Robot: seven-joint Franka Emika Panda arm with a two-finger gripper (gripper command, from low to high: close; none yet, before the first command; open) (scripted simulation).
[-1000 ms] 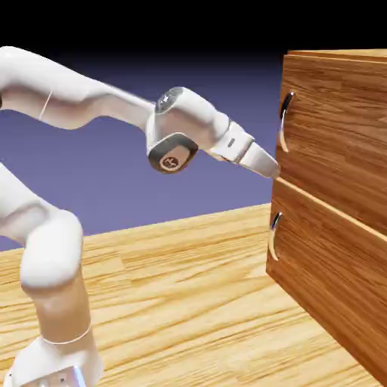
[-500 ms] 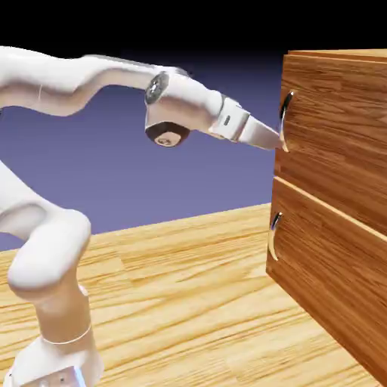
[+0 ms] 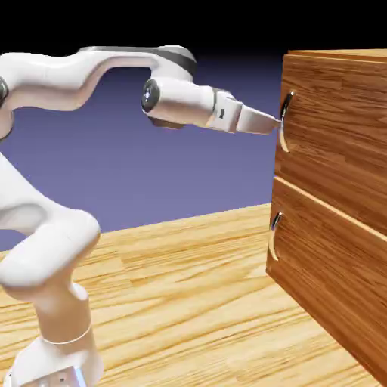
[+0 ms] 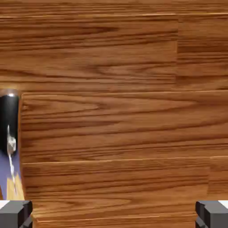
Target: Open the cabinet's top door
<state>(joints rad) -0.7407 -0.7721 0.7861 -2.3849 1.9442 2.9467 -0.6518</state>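
The reddish-brown cabinet (image 3: 336, 212) stands at the exterior view's right. Its top door (image 3: 340, 128) looks shut, flush with the lower panel, and carries a curved silver handle (image 3: 285, 115) near its left edge. My gripper (image 3: 272, 125) points almost level at the door, its tip just left of that handle and touching or nearly touching it. In the hand view the gripper (image 4: 114, 216) is open, its grey fingertips (image 4: 15, 213) wide apart at the bottom corners, with nothing between them. Wood grain of the top door (image 4: 120, 111) fills that view, and the handle (image 4: 9, 124) shows dark at the left edge.
The lower panel (image 3: 332, 280) with its own silver handle (image 3: 274, 236) sits under the top door. The wooden table (image 3: 189, 302) stretches below the arm, whose base (image 3: 57, 355) rises at the lower left.
The hand has risen from the seam between the two panels and levelled out. Its tip now sits at the top handle's height, close beside it.
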